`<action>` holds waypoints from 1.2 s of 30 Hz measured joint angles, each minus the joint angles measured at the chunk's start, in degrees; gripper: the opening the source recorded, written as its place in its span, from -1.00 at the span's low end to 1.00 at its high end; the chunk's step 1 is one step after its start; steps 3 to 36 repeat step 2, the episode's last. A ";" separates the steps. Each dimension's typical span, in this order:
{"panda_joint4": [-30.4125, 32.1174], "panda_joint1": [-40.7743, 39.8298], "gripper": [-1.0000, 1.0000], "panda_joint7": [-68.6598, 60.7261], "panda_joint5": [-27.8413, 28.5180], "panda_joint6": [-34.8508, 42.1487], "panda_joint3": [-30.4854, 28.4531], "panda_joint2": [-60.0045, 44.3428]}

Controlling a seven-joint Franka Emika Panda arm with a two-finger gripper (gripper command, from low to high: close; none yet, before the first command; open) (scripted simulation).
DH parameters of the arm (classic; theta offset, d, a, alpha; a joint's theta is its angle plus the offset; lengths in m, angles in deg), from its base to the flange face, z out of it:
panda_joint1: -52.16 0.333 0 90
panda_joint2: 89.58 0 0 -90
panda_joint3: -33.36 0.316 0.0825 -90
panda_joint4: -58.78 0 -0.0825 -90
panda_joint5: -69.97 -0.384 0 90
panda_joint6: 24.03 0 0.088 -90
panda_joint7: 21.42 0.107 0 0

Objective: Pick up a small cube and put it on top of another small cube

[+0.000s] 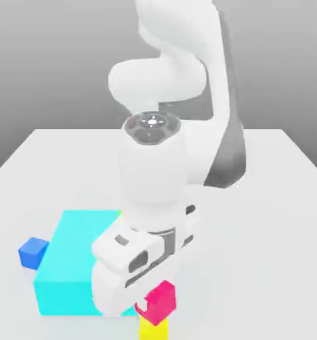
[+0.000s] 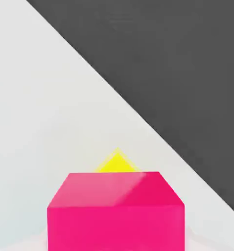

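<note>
The exterior view places the small plain magenta cube (image 1: 158,303) at the lower end of my white gripper (image 1: 150,303), over the small bright yellow cube (image 1: 153,329); the magenta one's lowest corner overlaps the yellow in that picture, yet I cannot tell whether the two touch. In the hand view the magenta cube lies close before me, a yellow corner peeping out past its far edge, turned at an angle to it; whether my jaws grip the cube or stand open around it, I cannot tell. I judge that I am at the placing step; the next move calls for checking that one cube sits centred over the other, easing down if any gap remains, then letting go gently and lifting straight up; a sideways nudge could topple the stack, and the mismatched angles leave corners overhanging. Beside this work, toward the exterior view's left, sits the big cyan block (image 1: 67,295), partly behind my hand; past it lies the small blue cube (image 1: 33,254), on the pale tabletop (image 1: 254,265).
</note>
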 joint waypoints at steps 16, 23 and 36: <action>0.00 0.00 1.00 0.00 0.00 0.00 0.00 0.00; 0.00 0.00 1.00 0.00 0.00 0.00 0.00 0.00; 0.00 0.00 1.00 0.00 0.00 0.00 0.00 0.00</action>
